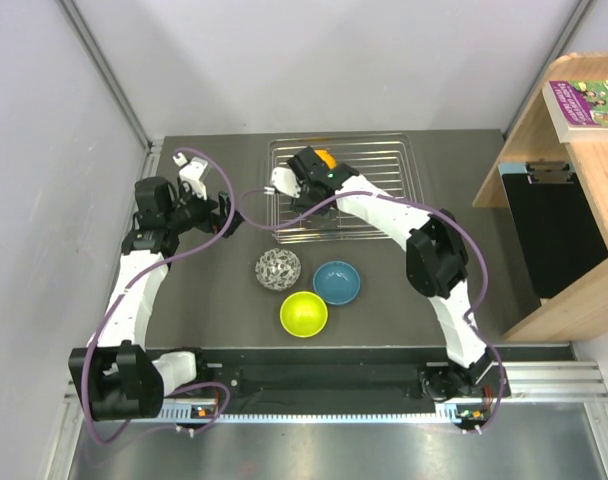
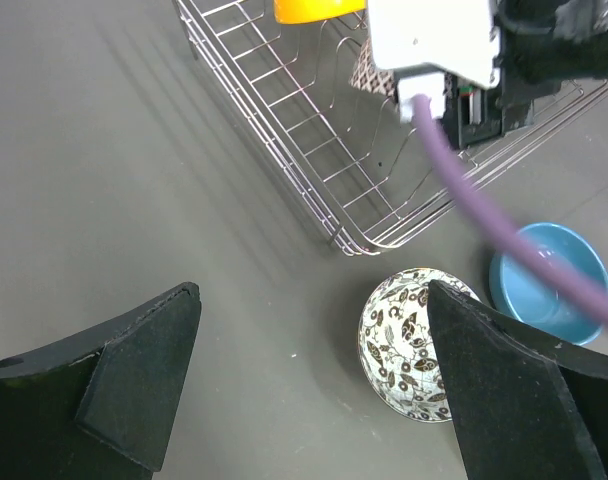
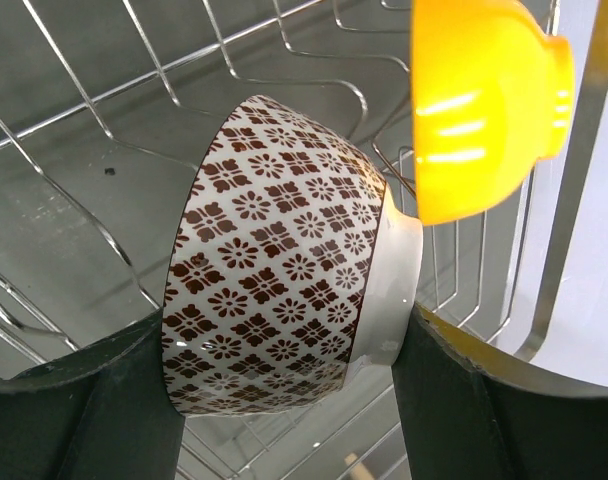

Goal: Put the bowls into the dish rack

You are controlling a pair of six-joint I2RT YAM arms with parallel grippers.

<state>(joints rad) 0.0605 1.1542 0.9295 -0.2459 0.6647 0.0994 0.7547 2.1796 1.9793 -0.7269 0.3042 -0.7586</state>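
Observation:
The silver wire dish rack [image 1: 384, 170] stands at the back middle of the table. An orange bowl [image 1: 326, 158] stands on edge inside it. My right gripper [image 1: 302, 178] is over the rack's left part, shut on a white bowl with a brown pattern [image 3: 284, 300], held on its side just beside the orange bowl [image 3: 484, 100]. My left gripper [image 1: 227, 215] is open and empty, left of the rack, above the table. The black-and-white mosaic bowl [image 1: 278, 268], the blue bowl [image 1: 336, 282] and the lime green bowl [image 1: 303, 314] sit on the table in front of the rack.
A wooden shelf [image 1: 584, 150] with a book [image 1: 589, 100] and a black panel stands at the right. Grey walls close the back and left. Purple cables [image 1: 244, 205] loop from both arms. The left wrist view shows the rack's corner [image 2: 344, 240] near the mosaic bowl [image 2: 404, 350].

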